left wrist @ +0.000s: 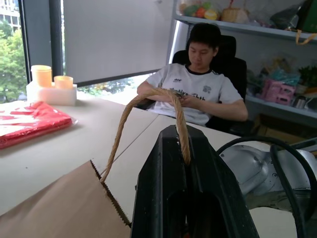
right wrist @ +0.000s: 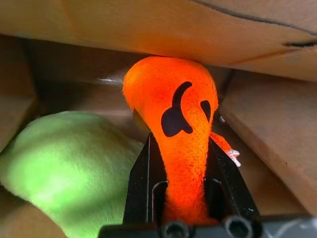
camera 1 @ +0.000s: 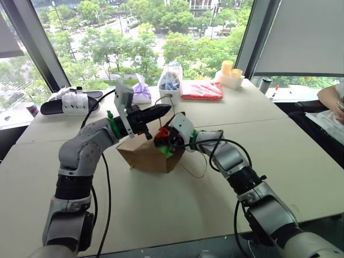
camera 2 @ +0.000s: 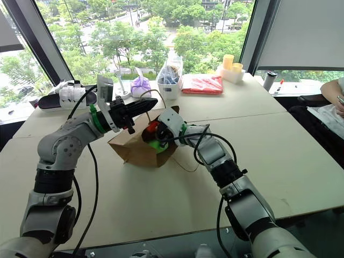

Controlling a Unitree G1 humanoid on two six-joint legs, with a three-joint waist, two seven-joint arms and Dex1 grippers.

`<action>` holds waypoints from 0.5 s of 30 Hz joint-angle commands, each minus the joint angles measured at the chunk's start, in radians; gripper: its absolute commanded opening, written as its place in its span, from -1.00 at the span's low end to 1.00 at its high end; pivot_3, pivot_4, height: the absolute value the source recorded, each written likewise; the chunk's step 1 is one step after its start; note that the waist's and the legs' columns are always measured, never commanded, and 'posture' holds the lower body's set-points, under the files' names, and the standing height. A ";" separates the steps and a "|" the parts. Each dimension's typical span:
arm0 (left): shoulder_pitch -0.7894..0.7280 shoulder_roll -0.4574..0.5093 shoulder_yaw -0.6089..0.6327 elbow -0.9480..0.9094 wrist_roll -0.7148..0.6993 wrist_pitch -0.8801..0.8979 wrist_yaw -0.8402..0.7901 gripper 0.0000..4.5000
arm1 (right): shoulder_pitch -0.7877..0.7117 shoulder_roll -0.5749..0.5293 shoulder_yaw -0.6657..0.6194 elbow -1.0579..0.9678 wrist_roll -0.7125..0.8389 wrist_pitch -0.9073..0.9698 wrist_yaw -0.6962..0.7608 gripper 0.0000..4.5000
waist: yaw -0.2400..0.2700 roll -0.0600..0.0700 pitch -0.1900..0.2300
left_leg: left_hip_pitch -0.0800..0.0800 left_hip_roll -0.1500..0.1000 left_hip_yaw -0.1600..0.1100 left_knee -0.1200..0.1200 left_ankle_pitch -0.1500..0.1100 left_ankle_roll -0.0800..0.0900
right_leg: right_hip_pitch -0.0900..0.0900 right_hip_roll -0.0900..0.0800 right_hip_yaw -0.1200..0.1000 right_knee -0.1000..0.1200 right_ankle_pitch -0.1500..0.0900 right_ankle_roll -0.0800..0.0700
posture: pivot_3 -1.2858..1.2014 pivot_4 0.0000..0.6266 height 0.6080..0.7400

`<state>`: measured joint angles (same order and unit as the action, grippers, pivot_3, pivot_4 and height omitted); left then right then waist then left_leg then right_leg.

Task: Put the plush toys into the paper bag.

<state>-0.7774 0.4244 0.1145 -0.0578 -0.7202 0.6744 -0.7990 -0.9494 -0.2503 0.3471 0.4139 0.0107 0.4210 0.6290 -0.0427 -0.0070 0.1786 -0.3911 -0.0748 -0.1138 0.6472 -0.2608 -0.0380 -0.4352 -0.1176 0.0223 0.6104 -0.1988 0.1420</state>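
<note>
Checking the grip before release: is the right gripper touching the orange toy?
Touching. In the right wrist view, the right gripper has both fingers pressed against the orange toy.

Your head cameras look forward and down over the table (camera 1: pixel 301 156); both share the paper bag (camera 1: pixel 144 155); your left wrist camera faces a seated person (left wrist: pixel 195 84); your right wrist camera sits close inside the bag.

Daylight floods in from the windows (camera 1: pixel 134 43) at the top of the frame; my table (camera 1: pixel 161 215) is evenly bright, shadows soft.
</note>
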 commanded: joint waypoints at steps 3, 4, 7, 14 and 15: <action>-0.002 0.004 0.034 -0.046 -0.031 -0.001 0.018 -1.00 | -0.030 0.018 -0.019 -0.007 -0.016 -0.032 0.022 0.50 | -0.001 0.000 0.000 | 0.000 0.000 0.000 0.000 0.000 0.000 | 0.000 0.000 0.000 0.000 0.000 0.000 | 0.03 -0.52 1.00; -0.004 0.006 0.036 -0.043 -0.033 -0.002 0.020 -1.00 | -0.026 0.015 -0.020 -0.021 -0.020 -0.026 0.025 0.75 | -0.002 0.000 0.000 | 0.000 0.000 0.000 0.000 0.000 0.000 | 0.000 0.000 0.000 0.000 0.000 0.000 | 0.03 -0.52 1.00; -0.009 0.011 0.045 -0.030 -0.035 -0.004 0.023 -1.00 | -0.005 -0.020 -0.041 -0.110 -0.011 0.022 0.047 0.98 | -0.002 0.000 0.000 | 0.000 0.000 0.000 0.000 0.000 0.000 | -0.001 0.000 0.000 0.001 0.000 0.000 | 0.03 -0.52 1.00; -0.015 0.038 0.068 0.013 -0.027 -0.012 0.013 -1.00 | 0.102 -0.210 -0.180 -0.480 0.055 0.248 0.094 0.98 | 0.009 0.000 0.000 | -0.001 -0.001 0.000 0.001 0.000 0.000 | -0.001 0.000 0.000 0.000 0.000 0.000 | 0.03 -0.52 1.00; -0.014 0.041 0.069 0.017 -0.026 -0.014 0.011 -1.00 | 0.119 -0.233 -0.198 -0.517 0.063 0.273 0.097 0.98 | 0.010 0.000 0.000 | -0.001 -0.001 0.000 0.001 0.000 0.000 | -0.001 0.000 0.000 0.000 0.000 0.000 | 0.03 -0.52 1.00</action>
<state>-0.7786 0.4543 0.1544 -0.0321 -0.7389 0.6810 -0.7822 -0.8367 -0.4659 0.1925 -0.0171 0.0483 0.6559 0.7181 -0.0326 -0.0069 0.1786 -0.3920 -0.0755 -0.1136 0.6480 -0.2612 -0.0374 -0.4360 -0.1180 0.0222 0.6109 -0.1989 0.1420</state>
